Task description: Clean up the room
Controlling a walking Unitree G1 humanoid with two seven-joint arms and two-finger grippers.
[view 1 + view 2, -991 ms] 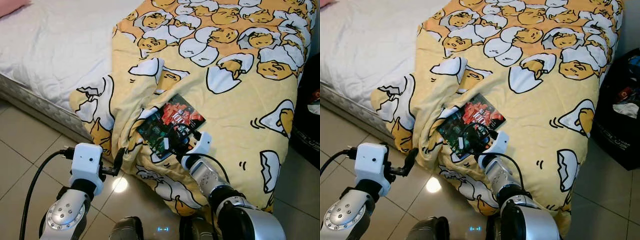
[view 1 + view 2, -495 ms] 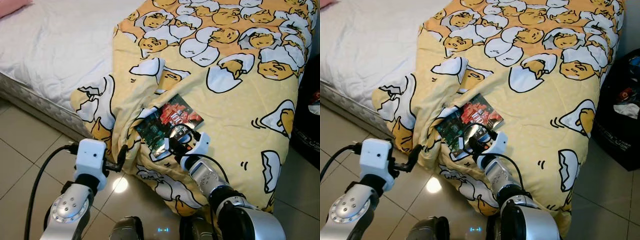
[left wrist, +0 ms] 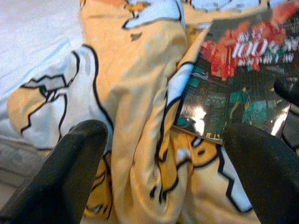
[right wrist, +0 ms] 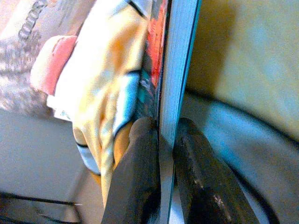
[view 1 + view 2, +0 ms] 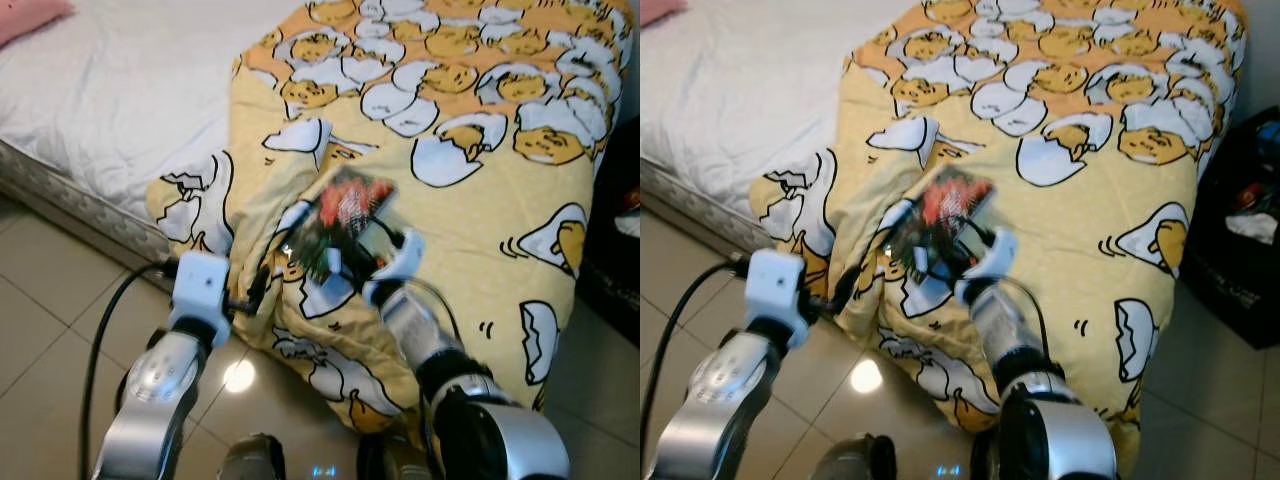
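Right gripper clamped on a book, tilting it up off the yellow egg-print quilt.

The right gripper [image 4: 161, 154] has its two black fingers pressed together on the book's [image 5: 345, 225] near edge, one finger on each cover, so the page block runs straight out from between the jaws (the right wrist view shows it edge-on). The book sits at the quilt's [image 5: 480, 240] folded corner near the foot of the bed [image 5: 110, 90], lower edge in the grip, long axis pointing away from the robot toward the mattress. The left gripper [image 3: 163, 158] hovers with its fingers spread wide just beside the fold, with the book lying ahead of it and to the robot's right, untouched. The right arm is plainly nearer; my guess is a clean lift needs the cover to clear the bunched cloth.
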